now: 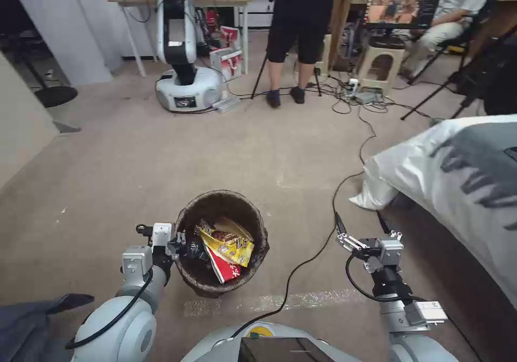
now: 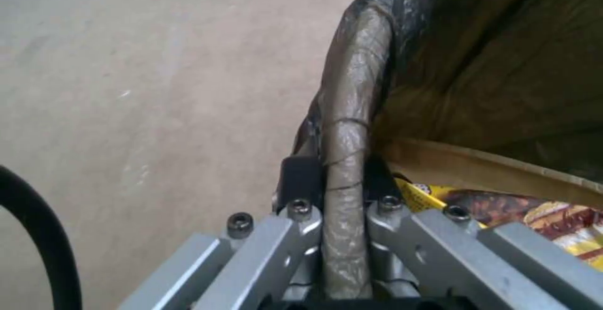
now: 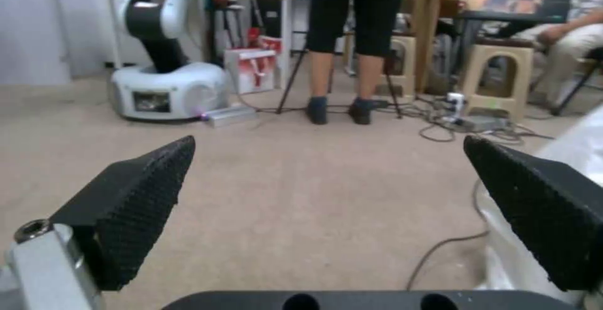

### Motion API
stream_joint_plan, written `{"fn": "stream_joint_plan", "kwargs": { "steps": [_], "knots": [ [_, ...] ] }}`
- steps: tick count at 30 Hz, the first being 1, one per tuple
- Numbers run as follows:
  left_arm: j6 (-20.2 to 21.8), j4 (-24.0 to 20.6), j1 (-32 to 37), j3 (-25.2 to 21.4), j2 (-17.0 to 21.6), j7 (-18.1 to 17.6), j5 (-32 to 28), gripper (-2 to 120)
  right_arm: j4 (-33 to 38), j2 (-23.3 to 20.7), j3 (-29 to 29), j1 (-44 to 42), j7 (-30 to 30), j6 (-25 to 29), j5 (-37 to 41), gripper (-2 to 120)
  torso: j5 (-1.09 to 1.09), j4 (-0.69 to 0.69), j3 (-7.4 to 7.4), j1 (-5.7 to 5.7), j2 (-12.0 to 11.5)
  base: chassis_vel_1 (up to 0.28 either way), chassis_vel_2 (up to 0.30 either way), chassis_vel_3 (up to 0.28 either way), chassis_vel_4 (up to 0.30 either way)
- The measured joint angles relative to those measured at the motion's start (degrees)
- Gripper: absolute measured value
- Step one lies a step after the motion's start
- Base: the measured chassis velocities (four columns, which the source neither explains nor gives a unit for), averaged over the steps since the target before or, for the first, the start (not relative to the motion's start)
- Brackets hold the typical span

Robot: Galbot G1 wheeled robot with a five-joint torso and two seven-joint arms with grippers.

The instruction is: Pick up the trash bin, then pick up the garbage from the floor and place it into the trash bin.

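- My left gripper (image 1: 180,243), lower left of the head view: clamped on the trash bin (image 1: 222,203) rim.
- Garbage (image 1: 226,246): inside the bin.
- My right gripper (image 1: 360,225), lower right: fingers spread, empty.

I can read no text anywhere around me. The yellow wrapper (image 1: 229,242) and the red-white carton (image 1: 224,269) lying in my trash bin (image 1: 189,275) carry print, but it is too small and blurred to make out. The red-and-white box (image 1: 228,60) on the far floor beside the other robot's base shows markings I cannot read, and the monitor (image 1: 405,1) far right shows a picture with no legible words.
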Motion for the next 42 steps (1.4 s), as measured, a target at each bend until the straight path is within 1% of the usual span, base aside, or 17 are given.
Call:
{"fn": "stream_joint_plan", "kwargs": {
  "steps": [16,21,23,27,30,32,34,41,42],
  "knots": [
    [-0.38,0.0,0.17,0.18,-0.17,0.1,0.07,2,0.15,-0.08,0.04,-0.09,0.01,0.04,0.18,100,0.0,0.02,0.0,0.0,0.0,0.092,0.081,0.081,0.078],
    [-0.41,0.0,0.22,0.19,-0.02,0.13,0.07,2,0.26,-0.1,-0.01,-0.07,0.01,0.01,0.2,100,0.0,-0.03,0.0,0.0,0.0,0.0,0.0,0.0,0.0],
    [-0.33,0.0,0.22,0.17,0.25,0.12,0.06,2,0.34,-0.09,-0.1,0.02,0.0,-0.04,0.2,100,0.0,-0.01,0.0,0.0,0.0,0.0,0.0,0.0,0.0],
    [0.11,0.0,0.16,0.16,0.65,0.12,-0.28,2,0.43,-0.1,-0.16,0.08,0.0,-0.16,0.2,100,0.0,0.0,0.0,0.0,0.0,0.0,0.0,0.0,0.0],
    [0.9,0.0,-0.08,0.16,1.56,-0.07,-1.45,2,0.48,-0.12,-0.21,0.11,0.0,-0.24,0.16,100,0.0,0.0,0.0,0.0,0.0,0.0,0.0,0.0,0.0],
    [1.11,0.0,-0.46,0.16,2.86,-1.38,-4.3,2,0.49,-0.14,-0.28,0.12,0.0,-0.29,0.14,100,0.0,0.0,0.0,0.0,0.0,0.0,0.0,0.0,0.0],
    [1.11,0.0,-0.54,0.16,3.44,-1.98,-5.4,2,0.49,-0.24,-0.38,0.17,0.0,-0.41,0.14,100,-0.01,-0.01,0.0,0.0,0.0,0.0,0.0,0.0,0.0],
    [1.16,0.0,-0.49,0.09,4.96,-3.72,-8.14,2,0.12,-1.74,-1.49,1.7,0.73,-1.62,0.53,100,-0.01,0.01,0.0,0.0,0.0,0.0,0.0,0.0,0.0],
    [1.16,0.0,-0.58,0.3,5.31,-4.77,-9.93,2,-0.05,-2.25,-1.92,2.29,1.03,-2.07,0.91,100,0.0,0.01,0.0,0.0,0.0,0.0,0.0,0.0,0.0]
  ]
}}
